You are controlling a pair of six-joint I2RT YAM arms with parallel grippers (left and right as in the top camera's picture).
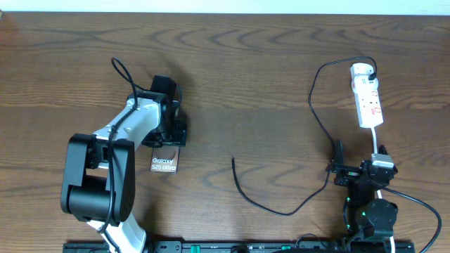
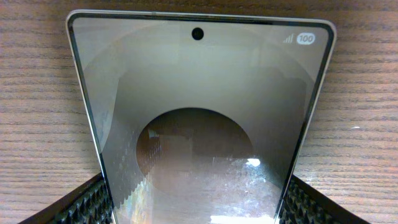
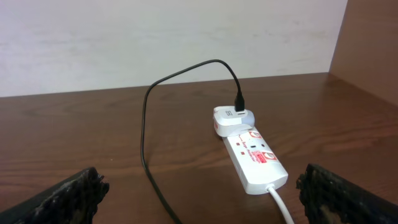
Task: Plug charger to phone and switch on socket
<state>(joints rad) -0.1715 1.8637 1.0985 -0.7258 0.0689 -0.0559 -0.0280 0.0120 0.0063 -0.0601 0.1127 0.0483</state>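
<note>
Overhead I see just the lower end of the phone [image 1: 164,164] beneath my left end effector [image 1: 170,137]; the left wrist view shows the pads [image 2: 84,202] clenched on its long edges. My right end effector [image 3: 199,186] is spread wide facing the socket [image 3: 255,158] with the charger [image 3: 144,124] plugged in, and only overhead shows the cable's tip loose on the counter [image 1: 246,84].

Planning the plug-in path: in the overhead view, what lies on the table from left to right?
phone → charger's free tip → socket
</note>
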